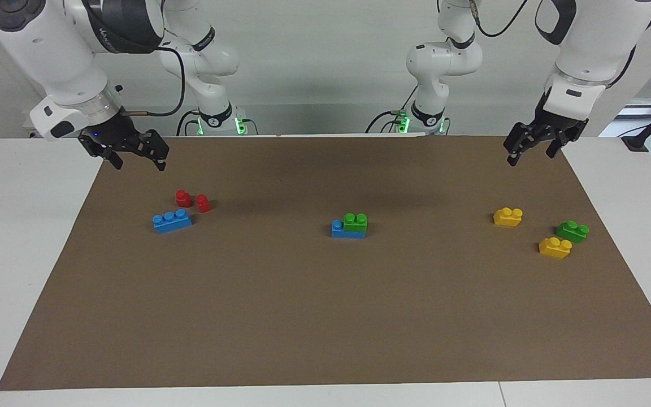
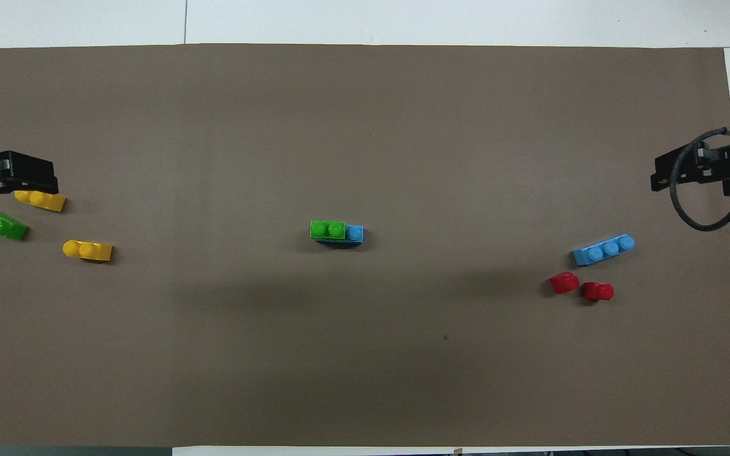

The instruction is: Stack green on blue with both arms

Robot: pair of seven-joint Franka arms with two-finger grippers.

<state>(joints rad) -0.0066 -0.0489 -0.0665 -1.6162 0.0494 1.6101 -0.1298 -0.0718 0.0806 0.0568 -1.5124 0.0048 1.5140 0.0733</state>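
Both arms are raised over the brown mat (image 1: pixel 325 316), one at each end of the counter (image 1: pixel 14 237). The left gripper (image 1: pixel 536 144) hangs empty with its jaws spread over the middle of the mat's side at the left arm's end; the right gripper (image 1: pixel 133 151) hangs the same way, released and empty, over the middle of the side at the right arm's end. Closest to the right gripper lies a loose blue brick, and just past it, nearer the robots, two small red bricks (image 1: pixel 192 200) side by side. Below and a little out from the left gripper lies a yellow brick (image 1: pixel 508 217), then a loose green brick (image 1: pixel 572 230), and touching or just beside it a second yellow brick (image 1: pixel 555 247), the farthest of that group. Midway between the two grippers and well apart from both, the stacked green brick (image 1: pixel 355 222) sits on the other blue brick (image 1: pixel 339 229), covering two of its studs at the end toward the left arm, with one blue stud bare toward the right arm.
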